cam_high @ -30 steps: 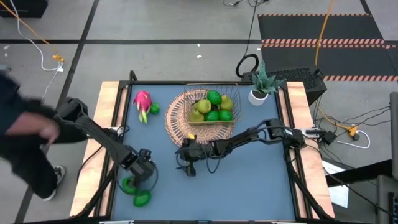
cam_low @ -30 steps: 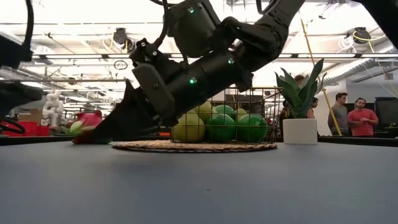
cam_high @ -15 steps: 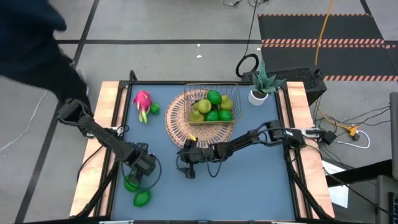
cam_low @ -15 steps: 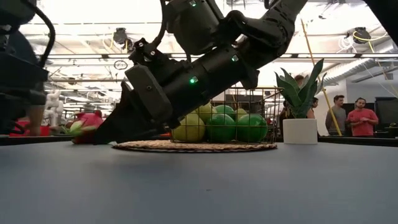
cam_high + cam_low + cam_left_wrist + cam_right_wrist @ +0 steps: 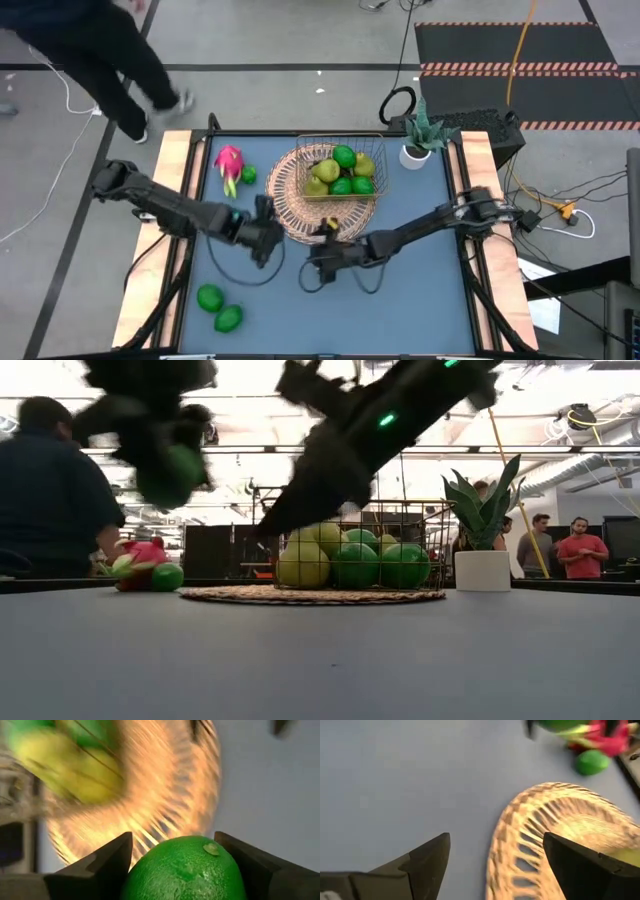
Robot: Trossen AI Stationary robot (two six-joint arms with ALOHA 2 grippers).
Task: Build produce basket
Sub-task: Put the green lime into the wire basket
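Blue-grey desk is carrying everything we are seeing. Round woven mat is lying toward the far side, and the copper wire basket is sitting on it, holding several green limes and yellow-green pears. We are finding the pink dragon fruit lying near the far left corner, its long axis running front to back and its green tips pointing toward the near side, a lime just beside it. Two more limes are resting at the near left. Left claw is clamping a lime just beside the mat's edge. Right claw is hanging with its fingers apart and bare over the mat's near edge. Motion is blurring both arms in the low view.
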